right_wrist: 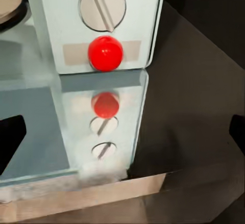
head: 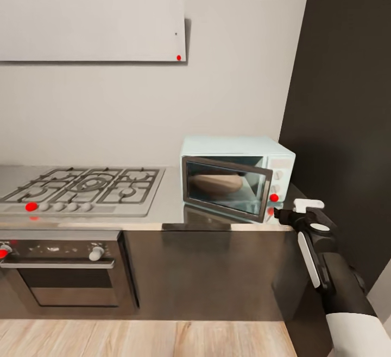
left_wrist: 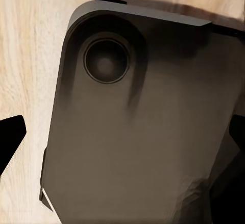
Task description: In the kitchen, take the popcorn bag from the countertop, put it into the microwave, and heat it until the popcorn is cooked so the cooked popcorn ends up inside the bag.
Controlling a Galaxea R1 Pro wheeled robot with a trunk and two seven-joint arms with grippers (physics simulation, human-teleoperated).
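The pale mint microwave (head: 239, 175) stands at the right end of the steel countertop (head: 168, 211), its dark glass door ajar. Behind the glass lies a tan rounded shape (head: 216, 183); I cannot tell whether it is the popcorn bag. My right gripper (head: 288, 211) is open, just in front of the microwave's lower right corner, near the red button (head: 273, 198). In the right wrist view the red button (right_wrist: 104, 53) sits under a round knob (right_wrist: 102, 5), with the right gripper (right_wrist: 122, 142) spread wide before them. My left gripper (left_wrist: 122, 137) is open, hanging over the robot's dark base (left_wrist: 138, 132).
A gas hob (head: 81, 189) with dark grey grates lies left of the microwave, a built-in oven (head: 65, 270) below it and a white extractor hood (head: 92, 26) above. A tall dark cabinet (head: 342, 102) walls the right side. Wood floor (head: 136, 338) runs along the counter front.
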